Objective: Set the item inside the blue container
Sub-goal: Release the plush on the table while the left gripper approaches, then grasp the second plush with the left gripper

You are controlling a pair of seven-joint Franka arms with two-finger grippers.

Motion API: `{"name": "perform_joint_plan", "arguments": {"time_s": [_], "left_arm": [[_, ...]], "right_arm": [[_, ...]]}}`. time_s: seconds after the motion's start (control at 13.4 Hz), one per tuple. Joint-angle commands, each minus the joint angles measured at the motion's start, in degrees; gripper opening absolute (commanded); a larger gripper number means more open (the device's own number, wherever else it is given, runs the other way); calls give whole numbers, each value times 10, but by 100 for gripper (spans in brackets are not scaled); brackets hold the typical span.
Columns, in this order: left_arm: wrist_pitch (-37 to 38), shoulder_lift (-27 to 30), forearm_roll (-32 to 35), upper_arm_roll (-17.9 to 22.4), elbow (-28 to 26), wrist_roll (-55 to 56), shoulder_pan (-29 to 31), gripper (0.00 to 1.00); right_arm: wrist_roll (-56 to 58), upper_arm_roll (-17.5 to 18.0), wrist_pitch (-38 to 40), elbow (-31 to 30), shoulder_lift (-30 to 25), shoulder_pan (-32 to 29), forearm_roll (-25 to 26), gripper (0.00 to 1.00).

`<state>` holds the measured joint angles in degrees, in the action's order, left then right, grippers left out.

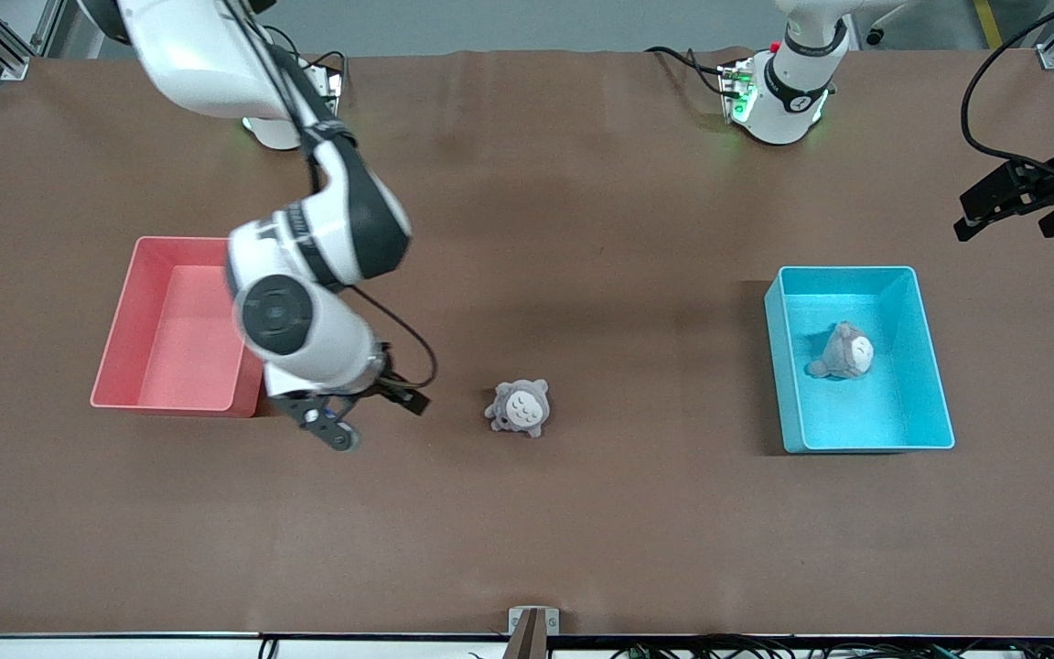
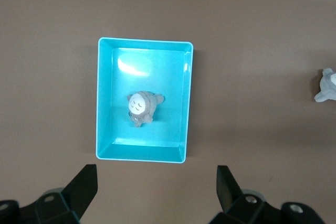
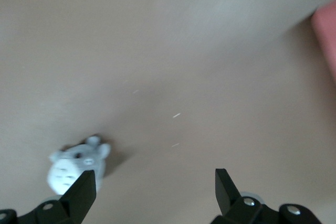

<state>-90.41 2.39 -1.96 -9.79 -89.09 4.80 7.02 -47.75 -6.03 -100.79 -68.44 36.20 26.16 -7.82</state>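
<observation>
The blue container (image 1: 893, 407) stands toward the left arm's end of the table, with a grey plush toy (image 1: 843, 351) lying in it. A second grey plush toy (image 1: 520, 408) sits on the table near the middle. My right gripper (image 1: 376, 419) hangs open and empty between that toy and the pink bin; in the right wrist view the toy (image 3: 73, 166) lies just outside one finger of the right gripper (image 3: 155, 179). My left gripper (image 1: 1016, 220) is open and empty, high over the table's end, looking down on the container (image 2: 105, 98) and the toy inside (image 2: 140, 107).
A pink bin (image 1: 170, 348) of the same size stands toward the right arm's end, partly covered by the right arm; its corner (image 3: 326, 30) shows in the right wrist view. Brown table surface lies between the two bins.
</observation>
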Motion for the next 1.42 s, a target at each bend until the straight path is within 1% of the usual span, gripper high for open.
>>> {"name": "perform_joint_plan", "arguments": {"time_s": [0.0,0.15,0.22,0.3,0.37,0.52,0.67,0.82,1.05,1.2,1.35], "left_arm": [[5,-26,-10,-38,13,13,-3,100],[5,-47,-11,-72,13,65,-4,100],[2,-67,-11,-93,15,105,-9,100],[-12,-90,-9,-115,19,151,-17,100],[-34,-121,-10,-125,22,201,-31,100],[-86,-177,-6,-128,35,295,-78,100],[-144,-231,-5,-128,51,370,-113,100],[-200,-273,-3,-124,63,428,-146,100],[-310,-330,-6,-125,64,515,-181,100],[-376,-375,-2,-121,69,571,-219,100],[-418,-410,15,-115,70,597,-254,100]], "right_arm": [[204,11,42,-42,-52,-80,8,100],[313,12,64,-59,-75,-129,56,100],[353,11,67,-79,-92,-144,74,100],[371,11,67,-96,-109,-165,86,100],[389,11,67,-114,-124,-180,91,100],[439,11,67,-133,-144,-216,95,100],[472,11,69,-138,-156,-243,95,100],[473,11,80,-138,-169,-249,108,100],[473,12,85,-135,-177,-255,109,100],[472,12,85,-132,-181,-259,108,100],[472,12,85,-130,-180,-266,101,100]]}}
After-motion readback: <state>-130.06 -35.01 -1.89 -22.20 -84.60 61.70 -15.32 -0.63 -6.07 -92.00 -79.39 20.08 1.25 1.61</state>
